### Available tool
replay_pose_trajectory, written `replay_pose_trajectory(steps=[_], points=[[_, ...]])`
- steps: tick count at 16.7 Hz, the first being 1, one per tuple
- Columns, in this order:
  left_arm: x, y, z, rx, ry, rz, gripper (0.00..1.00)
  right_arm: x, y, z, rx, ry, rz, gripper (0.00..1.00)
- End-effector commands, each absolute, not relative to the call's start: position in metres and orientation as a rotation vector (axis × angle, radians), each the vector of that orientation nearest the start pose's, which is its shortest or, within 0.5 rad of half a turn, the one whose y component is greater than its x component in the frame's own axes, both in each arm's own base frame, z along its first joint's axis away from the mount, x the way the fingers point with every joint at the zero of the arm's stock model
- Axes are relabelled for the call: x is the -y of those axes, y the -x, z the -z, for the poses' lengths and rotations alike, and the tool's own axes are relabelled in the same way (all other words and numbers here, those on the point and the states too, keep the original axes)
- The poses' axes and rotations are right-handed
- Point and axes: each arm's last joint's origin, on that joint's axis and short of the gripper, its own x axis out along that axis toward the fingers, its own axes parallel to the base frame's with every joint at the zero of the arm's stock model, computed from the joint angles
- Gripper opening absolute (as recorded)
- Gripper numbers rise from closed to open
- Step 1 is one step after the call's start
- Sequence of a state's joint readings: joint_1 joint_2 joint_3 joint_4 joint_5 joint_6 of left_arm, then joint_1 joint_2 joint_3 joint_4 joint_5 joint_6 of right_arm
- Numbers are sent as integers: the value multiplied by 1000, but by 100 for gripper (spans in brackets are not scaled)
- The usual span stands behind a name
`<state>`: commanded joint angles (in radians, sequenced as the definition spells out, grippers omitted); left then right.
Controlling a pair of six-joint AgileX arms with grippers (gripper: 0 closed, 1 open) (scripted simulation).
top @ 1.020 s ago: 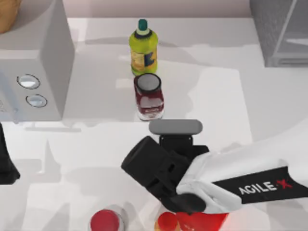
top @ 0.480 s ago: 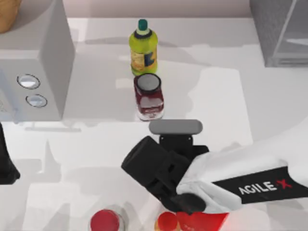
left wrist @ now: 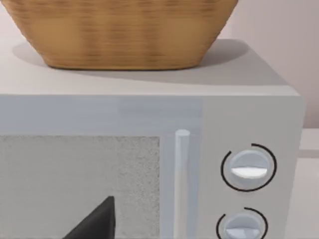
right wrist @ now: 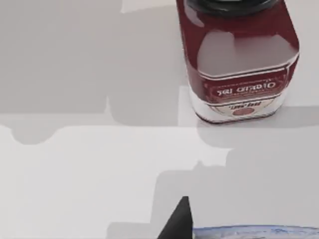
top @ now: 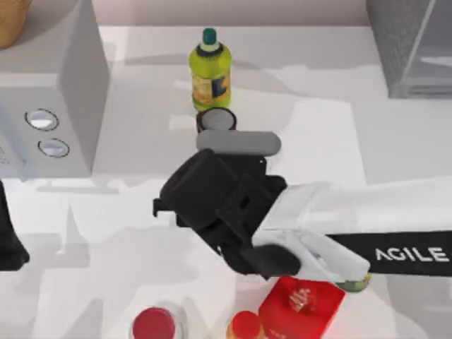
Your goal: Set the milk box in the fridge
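A white table (top: 318, 78) runs back to a pale pinkish wall (top: 233, 10). Soft grey shadows lie across it. At its left stands a light-grey microwave (top: 49, 92), a basket (left wrist: 119, 32) on top.

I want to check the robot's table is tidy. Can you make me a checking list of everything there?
Surface: white table, shadow patches.
Job's things: fridge at the far right corner; a blue-and-white edge, probably the milk box, right under the right wrist camera.
Clutter: yellow bottle; dark-red jar just in front of it; red box; two red-capped containers at the near edge.
Hands: right hand over the table's middle, beside the jar; left hand parked at the left edge.
Cables: nothing seen.
Surroundings: light-grey box with two knobs, basket on top.
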<state>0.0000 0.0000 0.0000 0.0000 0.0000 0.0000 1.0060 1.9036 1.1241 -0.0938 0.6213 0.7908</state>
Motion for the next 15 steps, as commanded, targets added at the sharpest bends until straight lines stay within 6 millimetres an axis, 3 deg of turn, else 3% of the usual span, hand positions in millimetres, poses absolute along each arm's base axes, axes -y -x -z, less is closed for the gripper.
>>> replay_pose_trajectory(steps=[3,6,9,15], points=[[1,-106,-160,0,0,0,100,-328,-224,-199,-691,-124,-157,0],[1,-106,-160,0,0,0,100,-313,-225,-230,-694,-79,-78,0],[1,-106,-160,0,0,0,100,-302,-216,-233,-691,-23,1,0],[1,-106,-160,0,0,0,100,-300,-213,-229,-700,-7,11,0]])
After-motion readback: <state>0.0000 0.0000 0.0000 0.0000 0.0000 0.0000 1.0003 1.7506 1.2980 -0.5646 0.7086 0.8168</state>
